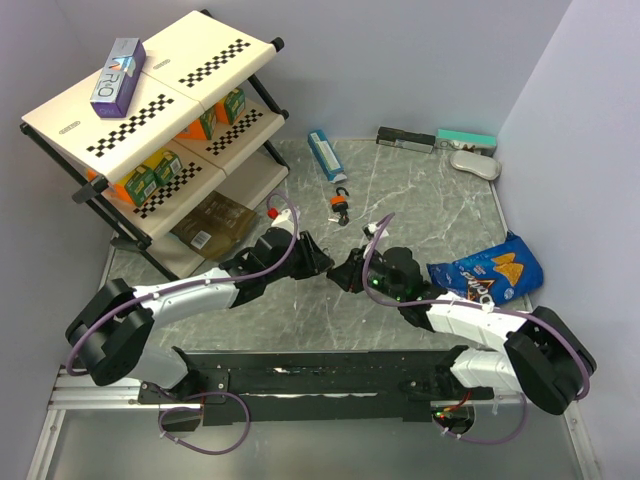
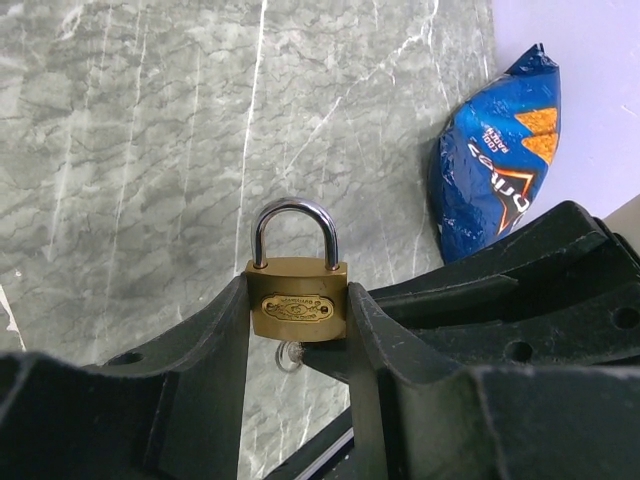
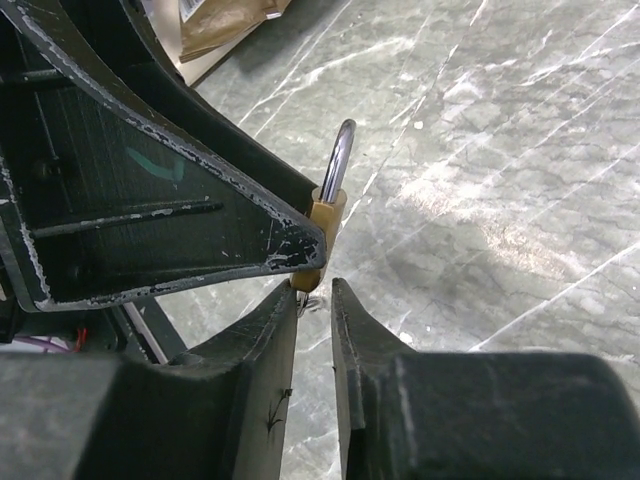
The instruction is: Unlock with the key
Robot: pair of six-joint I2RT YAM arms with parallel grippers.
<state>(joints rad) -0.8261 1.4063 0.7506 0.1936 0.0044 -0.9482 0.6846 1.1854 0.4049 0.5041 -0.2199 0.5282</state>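
Tally from my 3 camera feeds

I count 2 grippers, the left gripper (image 1: 322,257) and the right gripper (image 3: 316,295); 2 padlocks, 1 brass padlock (image 2: 297,300) and 1 orange padlock (image 1: 342,203); 1 blue chip bag (image 1: 490,272); 1 shelf rack (image 1: 190,45) with 1 purple box (image 1: 117,77), at least 4 green-and-orange cartons (image 1: 232,103) and 1 brown packet (image 1: 212,225); 1 toothpaste box (image 1: 325,155); and along the back wall 1 black item (image 1: 403,137), 1 teal box (image 1: 465,139) and 1 white case (image 1: 475,163).
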